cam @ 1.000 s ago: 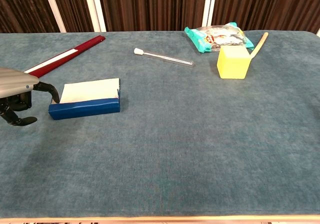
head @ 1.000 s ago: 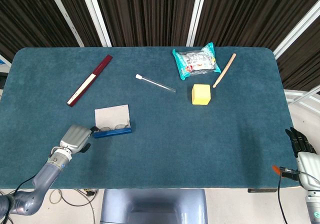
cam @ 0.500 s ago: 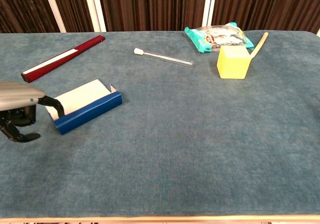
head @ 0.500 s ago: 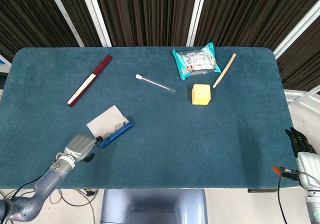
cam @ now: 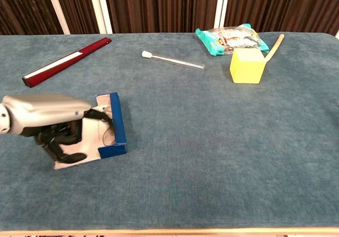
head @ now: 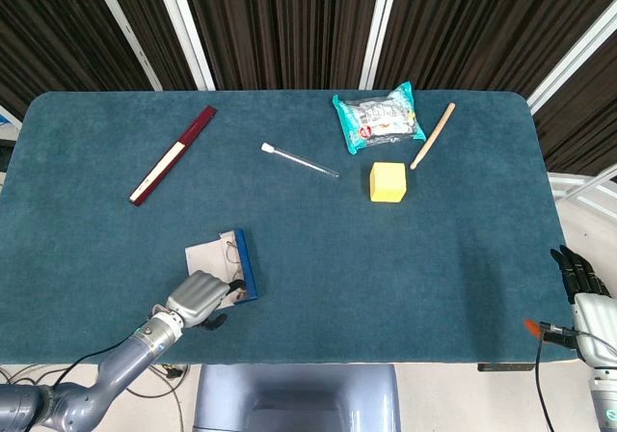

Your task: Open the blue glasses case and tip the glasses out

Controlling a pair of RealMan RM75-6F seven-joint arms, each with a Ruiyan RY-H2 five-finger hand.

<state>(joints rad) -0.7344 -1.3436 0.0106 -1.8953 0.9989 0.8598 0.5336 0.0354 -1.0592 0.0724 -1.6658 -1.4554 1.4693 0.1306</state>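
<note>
Blue glasses case (head: pixel 234 267) now swung round, blue edge running 12-to-6, dragged toward desk (head: pixel 386 258) near edge. Lid open, glasses (head: pixel 229 256) still inside. Left robot hand (head: pixel 200 299) is over the open case; tipping remains. Right robot hand (head: pixel 578 273) idle at 4 o'clock, off desk, grip state unclear.

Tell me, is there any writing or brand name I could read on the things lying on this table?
Snack packet: there is printing on its front, but it is too small and blurred to read in either view.
Red flat case: a pale strip along it, no legible text.
Blue glasses case, yellow block, wooden stick, swab tube: no writing visible.
</note>
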